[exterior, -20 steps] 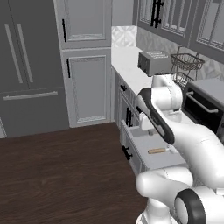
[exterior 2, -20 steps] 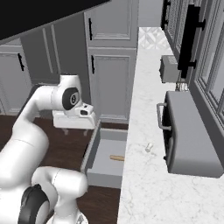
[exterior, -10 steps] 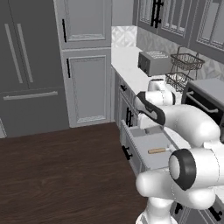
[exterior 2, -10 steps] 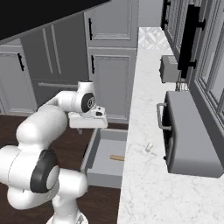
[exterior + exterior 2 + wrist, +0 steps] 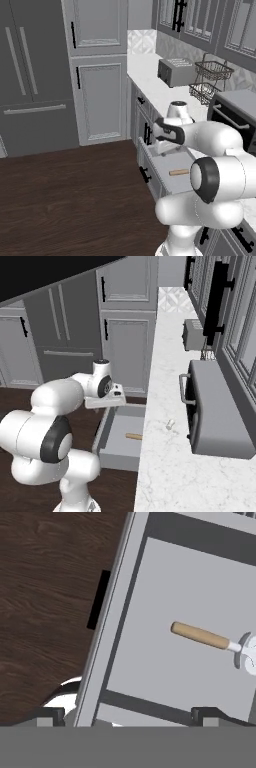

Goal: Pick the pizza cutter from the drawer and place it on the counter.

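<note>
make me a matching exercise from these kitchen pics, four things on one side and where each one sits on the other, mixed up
Things:
1. wooden-handled pizza cutter with a silver wheel
2. boxy silver toaster
3. tiny white cylinder
4. short black bar handle

Places:
A. on the white marble counter beside the dark oven-like box
B. on the flat grey front panel
C. lying inside the open shallow grey drawer
D. far along the counter, near the wire baskets

Pairs: 1-C, 2-D, 3-A, 4-B

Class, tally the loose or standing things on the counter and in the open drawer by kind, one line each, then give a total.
Pizza cutter, in the drawer: 1
Toaster, on the counter: 1
Wire basket rack: 1
Small white cylinder: 1
Dark grey countertop oven: 1
Total: 5
</note>
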Available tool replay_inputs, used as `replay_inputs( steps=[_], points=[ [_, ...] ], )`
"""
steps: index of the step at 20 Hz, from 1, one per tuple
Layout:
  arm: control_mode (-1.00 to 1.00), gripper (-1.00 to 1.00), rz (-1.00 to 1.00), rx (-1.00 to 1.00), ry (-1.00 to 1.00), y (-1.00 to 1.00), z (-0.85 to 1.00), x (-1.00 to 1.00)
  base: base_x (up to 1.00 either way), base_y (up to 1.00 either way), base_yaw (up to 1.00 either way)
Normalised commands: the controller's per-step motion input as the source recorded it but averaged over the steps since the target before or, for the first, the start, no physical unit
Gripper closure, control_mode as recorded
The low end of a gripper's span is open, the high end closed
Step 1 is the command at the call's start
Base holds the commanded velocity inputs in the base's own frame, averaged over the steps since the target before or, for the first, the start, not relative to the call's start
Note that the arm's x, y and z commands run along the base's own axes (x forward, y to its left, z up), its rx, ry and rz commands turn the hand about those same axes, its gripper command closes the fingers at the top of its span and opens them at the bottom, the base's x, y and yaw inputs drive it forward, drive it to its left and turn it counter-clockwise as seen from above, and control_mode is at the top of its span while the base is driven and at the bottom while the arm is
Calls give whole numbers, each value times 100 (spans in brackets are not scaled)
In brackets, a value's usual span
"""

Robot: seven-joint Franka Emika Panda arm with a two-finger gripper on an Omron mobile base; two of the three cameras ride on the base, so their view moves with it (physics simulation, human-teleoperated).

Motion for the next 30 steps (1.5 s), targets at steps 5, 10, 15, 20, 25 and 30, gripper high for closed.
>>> replay_inputs(
  steps=[5,10,15,20,25,30],
  points=[
    [-100,-100,6,0,-3,-11,-1,12,0,0,0],
    [-100,-100,0,-1,7,30,-53,52,0,0,0],
    [-100,-100,-9,-1,10,44,-52,79,0,0,0],
    [-100,-100,-20,0,11,0,-38,77,0,0,0],
    [-100,-100,-14,0,16,0,-64,9,0,0,0],
    [-100,-100,-5,0,0,11,-69,0,0,0,0]
  ],
)
